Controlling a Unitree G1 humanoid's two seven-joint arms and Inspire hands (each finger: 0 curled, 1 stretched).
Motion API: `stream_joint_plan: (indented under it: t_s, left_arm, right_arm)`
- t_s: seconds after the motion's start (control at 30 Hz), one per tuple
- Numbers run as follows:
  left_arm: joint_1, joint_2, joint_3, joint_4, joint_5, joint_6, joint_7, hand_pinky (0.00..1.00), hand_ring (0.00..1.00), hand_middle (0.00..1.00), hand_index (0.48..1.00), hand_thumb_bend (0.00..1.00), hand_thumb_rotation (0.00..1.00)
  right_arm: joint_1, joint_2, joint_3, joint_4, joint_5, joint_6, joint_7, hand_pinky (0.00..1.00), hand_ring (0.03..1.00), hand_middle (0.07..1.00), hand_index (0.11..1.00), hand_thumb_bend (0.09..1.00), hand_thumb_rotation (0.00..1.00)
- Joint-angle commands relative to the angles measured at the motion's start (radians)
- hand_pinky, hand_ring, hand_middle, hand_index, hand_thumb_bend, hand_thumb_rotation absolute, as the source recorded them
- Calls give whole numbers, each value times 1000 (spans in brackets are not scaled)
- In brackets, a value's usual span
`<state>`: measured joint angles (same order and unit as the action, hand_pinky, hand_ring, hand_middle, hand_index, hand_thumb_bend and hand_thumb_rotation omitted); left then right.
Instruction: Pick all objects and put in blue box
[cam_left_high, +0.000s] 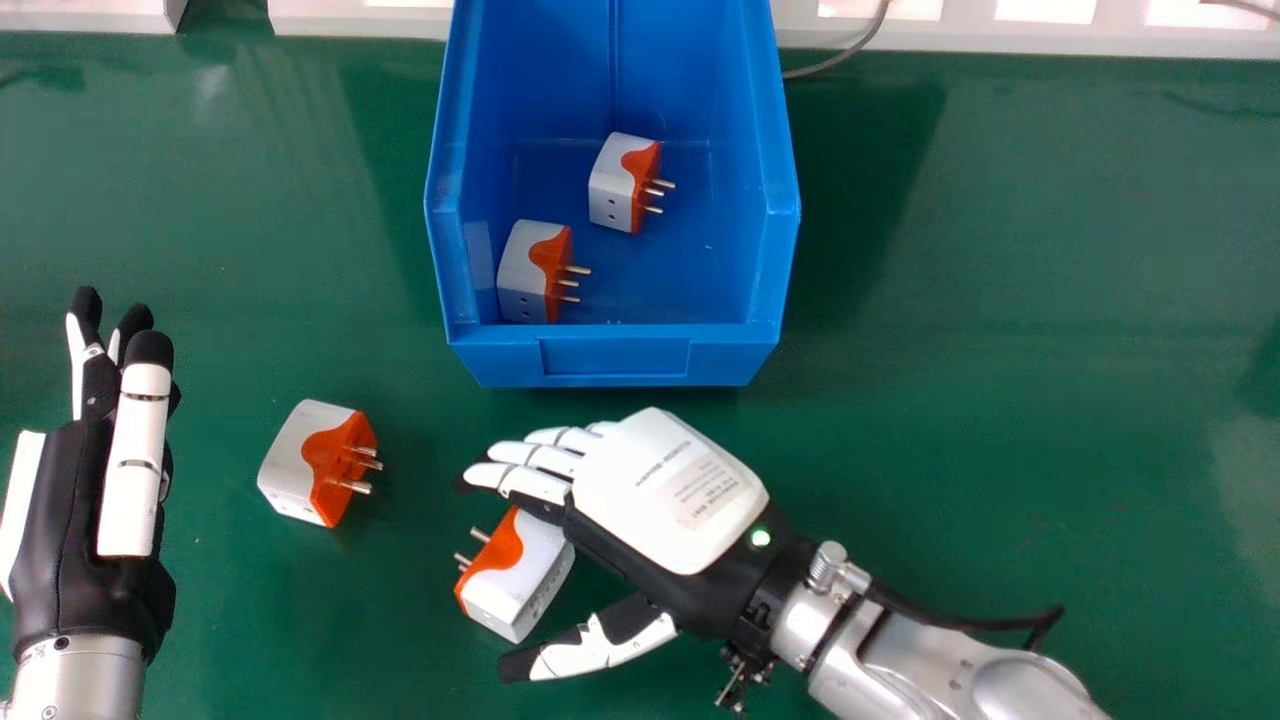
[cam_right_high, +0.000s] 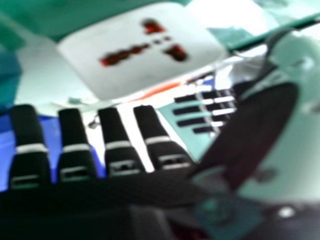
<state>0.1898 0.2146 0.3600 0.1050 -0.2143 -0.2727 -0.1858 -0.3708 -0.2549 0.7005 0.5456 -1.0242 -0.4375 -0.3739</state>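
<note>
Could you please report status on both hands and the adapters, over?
Left hand open, idle. Right hand open, one adapter between thumb and fingers. Two adapters in blue box, another adapter on table. Nothing blocking the box.

A white plug (cam_right_high: 135, 75) with dark holes runs from the frame's edge toward its middle. The right hand (cam_left_high: 665, 490) has straight fingers (cam_right_high: 27, 125), with the blue box (cam_right_high: 48, 132) peeking between.
</note>
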Motion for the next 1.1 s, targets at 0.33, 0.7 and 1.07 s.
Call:
stream_joint_plan:
  t_s: [0.33, 0.7, 1.07]
  left_arm:
    - [-9, 6, 5, -22, -2, -9, 2, 1000, 1000, 1000, 987, 464, 893]
    - [-5, 12, 7, -30, 4, 0, 5, 1000, 1000, 1000, 993, 457, 911]
    - [-1, 11, 4, -54, 15, 15, 17, 1000, 1000, 1000, 997, 437, 932]
  right_arm:
    - [-95, 36, 31, 91, -15, 25, -24, 676, 807, 844, 832, 442, 576]
    - [-165, 26, 96, 185, -45, 16, -16, 678, 818, 850, 821, 411, 661]
    - [-231, 42, 164, 296, -77, 16, -63, 660, 791, 823, 786, 401, 677]
